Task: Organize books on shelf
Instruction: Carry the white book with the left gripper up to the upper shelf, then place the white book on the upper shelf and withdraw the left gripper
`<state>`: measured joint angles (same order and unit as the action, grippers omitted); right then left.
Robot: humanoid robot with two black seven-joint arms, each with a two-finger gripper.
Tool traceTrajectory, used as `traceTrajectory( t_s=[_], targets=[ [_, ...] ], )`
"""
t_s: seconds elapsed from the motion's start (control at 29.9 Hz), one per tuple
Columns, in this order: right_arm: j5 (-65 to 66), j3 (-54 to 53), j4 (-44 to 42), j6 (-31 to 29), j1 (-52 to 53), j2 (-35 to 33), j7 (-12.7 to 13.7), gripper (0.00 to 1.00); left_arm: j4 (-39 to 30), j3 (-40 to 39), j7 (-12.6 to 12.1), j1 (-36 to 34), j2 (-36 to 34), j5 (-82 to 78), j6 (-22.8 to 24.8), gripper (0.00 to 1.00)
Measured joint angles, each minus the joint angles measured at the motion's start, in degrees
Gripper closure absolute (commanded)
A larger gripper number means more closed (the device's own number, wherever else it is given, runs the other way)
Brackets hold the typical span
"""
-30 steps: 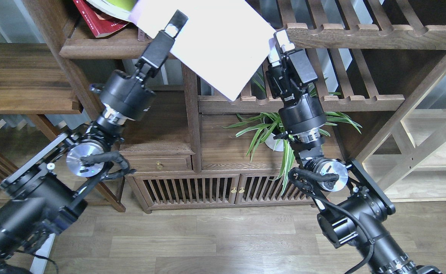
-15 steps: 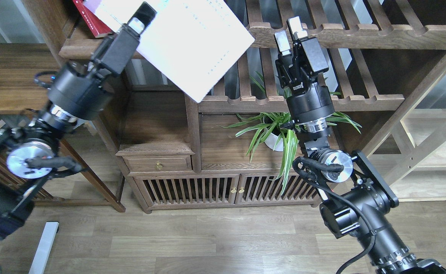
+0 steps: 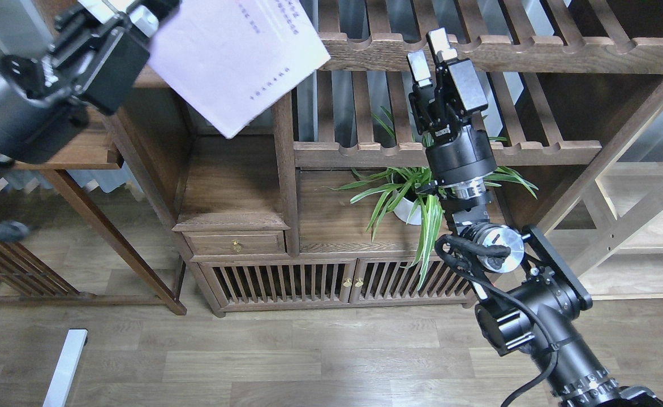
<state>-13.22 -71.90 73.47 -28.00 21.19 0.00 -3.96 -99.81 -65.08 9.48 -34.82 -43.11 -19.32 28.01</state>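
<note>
The white book (image 3: 235, 62) is hanging tilted at 11 o'clock in the view, its lower corner pointing down to the left of the upright post (image 3: 286, 169). Its pale cover is showing small lines of print. The left gripper (image 3: 139, 14) is reaching in from 10 o'clock and meeting the book's left edge at the top of the frame. Its fingers are running out of view there, but they are clamped on the book.

The right gripper (image 3: 432, 51) is pointing up at 1 o'clock, just in front of the upper slatted rack (image 3: 535, 48). Its two white-tipped fingers are standing slightly apart and holding nothing.

A potted plant (image 3: 408, 195) is sitting at the centre, behind the right arm and under the lower rack (image 3: 365, 151). A small drawer (image 3: 235, 243) with a brass knob is lying at 9 o'clock from the plant.

The shelf that the book belongs on is mostly hidden behind the left arm and the book.
</note>
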Motion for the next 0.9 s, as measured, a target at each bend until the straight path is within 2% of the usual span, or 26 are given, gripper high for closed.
traceTrajectory(
  t_s=[0.13, 0.27, 0.37, 0.5, 0.7, 0.9],
  targets=[
    [0.0, 0.1, 0.0, 0.0, -0.7, 0.0, 0.0, 0.28, -0.1, -3.6, -0.6, 0.3, -4.4, -0.1, 0.0, 1.00],
    [0.0, 0.2, 0.0, 0.0, -1.1, -0.5, 0.0, 0.27, -0.2, -7.3, -0.7, 1.1, -5.3, -0.1, -0.1, 1.00],
    [0.0, 0.2, 0.0, 0.0, -1.2, -1.6, 0.0, 0.27, -0.2, -9.1, -0.8, 1.2, -5.4, -0.1, -2.9, 1.00],
    [0.0, 0.1, 0.0, 0.0, -1.9, -3.5, 0.0, 0.27, -0.2, -10.1, -0.2, 1.6, -5.4, -0.1, -9.5, 0.99],
    [0.0, -0.2, 0.0, 0.0, -2.8, -5.8, 0.0, 0.27, -0.4, -9.7, 1.2, 2.0, -4.2, 0.0, -22.8, 0.99],
    [0.0, -1.2, 0.0, 0.0, -4.4, -9.2, 0.0, 0.27, -1.7, -9.1, 0.9, 1.7, 0.8, -2.0, -33.3, 0.98]
  ],
)
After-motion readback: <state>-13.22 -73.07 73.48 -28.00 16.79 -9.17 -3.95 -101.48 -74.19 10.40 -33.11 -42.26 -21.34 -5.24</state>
